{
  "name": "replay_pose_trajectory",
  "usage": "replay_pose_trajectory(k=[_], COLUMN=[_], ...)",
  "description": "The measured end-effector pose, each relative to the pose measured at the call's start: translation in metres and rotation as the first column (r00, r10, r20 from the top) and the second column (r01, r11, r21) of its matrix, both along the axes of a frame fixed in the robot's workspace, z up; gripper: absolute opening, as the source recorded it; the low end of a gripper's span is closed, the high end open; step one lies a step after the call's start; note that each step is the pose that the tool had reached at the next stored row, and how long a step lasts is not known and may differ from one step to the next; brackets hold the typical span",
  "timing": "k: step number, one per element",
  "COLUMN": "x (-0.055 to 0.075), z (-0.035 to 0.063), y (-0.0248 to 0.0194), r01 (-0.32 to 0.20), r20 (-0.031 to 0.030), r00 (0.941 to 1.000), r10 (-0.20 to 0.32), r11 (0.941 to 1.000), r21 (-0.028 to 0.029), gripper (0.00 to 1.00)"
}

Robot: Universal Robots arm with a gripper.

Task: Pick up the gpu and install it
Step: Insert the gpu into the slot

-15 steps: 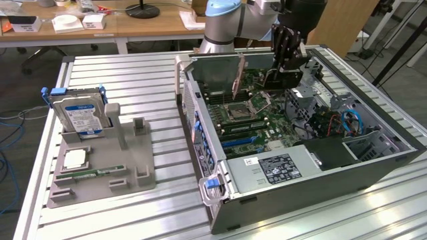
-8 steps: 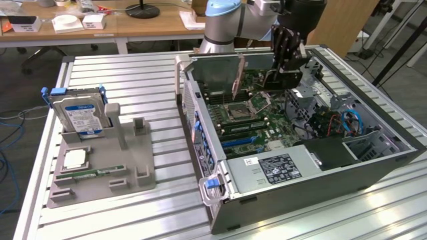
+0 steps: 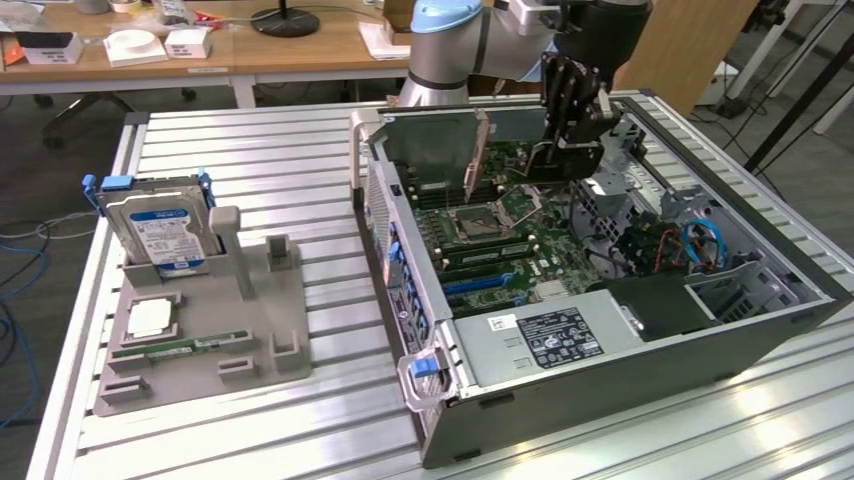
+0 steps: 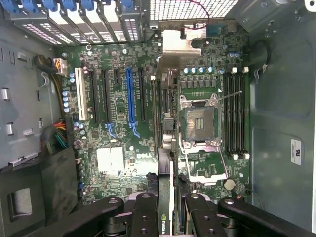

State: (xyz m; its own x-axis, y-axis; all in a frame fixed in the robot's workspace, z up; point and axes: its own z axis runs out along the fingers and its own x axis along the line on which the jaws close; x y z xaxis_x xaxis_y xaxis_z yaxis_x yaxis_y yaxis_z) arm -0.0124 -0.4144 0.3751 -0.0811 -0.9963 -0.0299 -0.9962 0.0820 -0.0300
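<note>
My gripper [image 4: 165, 210] hangs inside the open PC case [image 3: 781, 325], shut on the gpu [image 4: 166, 163]. The card stands on edge between the fingers [image 4: 145, 212], so the wrist view sees it as a thin dark strip with a logo near the fingers. Its silver end bracket [image 4: 180, 44] points toward the case's slotted rear wall. The card hovers over the motherboard [image 4: 123, 148], between the blue slot [image 4: 130, 98] and the CPU socket [image 4: 200, 121]. Seen from outside, the gripper [image 3: 571, 165] holds the gpu [image 3: 514, 130] upright at the far end of the case.
At the exterior view's left, a grey fixture [image 3: 200, 350] on the slatted table [image 3: 267, 140] holds a hard drive [image 3: 160, 225] upright and a memory stick [image 3: 180, 347] lying flat. A power supply [image 3: 547, 335] fills the near end of the case, with coloured cables [image 3: 694, 245] beside it.
</note>
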Motion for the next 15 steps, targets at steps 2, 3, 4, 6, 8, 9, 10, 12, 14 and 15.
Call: replay_pose_trajectory(k=[2,3,4,6,8,9,10,12,14,15], x=[0.0000,0.0000,0.0000,0.0000,0.0000,0.0000,0.0000,0.0000,-0.0001,-0.0001], z=[-0.0001,-0.0001,-0.0003,-0.0009,-0.0016,-0.0020,-0.0024,-0.0033,-0.0040,-0.0044], y=[0.0000,0.0000,0.0000,0.0000,0.0000,0.0000,0.0000,0.0000,0.0000,0.0000], r01=[0.000,0.000,0.000,0.000,0.000,0.000,0.000,0.000,0.000,0.000], r20=[0.0000,0.0001,0.0001,0.0001,0.0001,0.0001,0.0001,0.0001,0.0001,0.0001], r00=[1.0000,1.0000,1.0000,1.0000,1.0000,1.0000,1.0000,1.0000,1.0000,1.0000], r10=[0.000,0.000,0.000,0.000,0.000,0.000,0.000,0.000,0.000,0.000], r11=[1.0000,1.0000,1.0000,1.0000,1.0000,1.0000,1.0000,1.0000,1.0000,1.0000], r21=[0.0002,0.0003,0.0004,0.0004,0.0003,0.0003,0.0003,0.0003,0.0002,0.0002], gripper=[0.26,0.26,0.26,0.26,0.26,0.26,0.26,0.26,0.26,0.26])
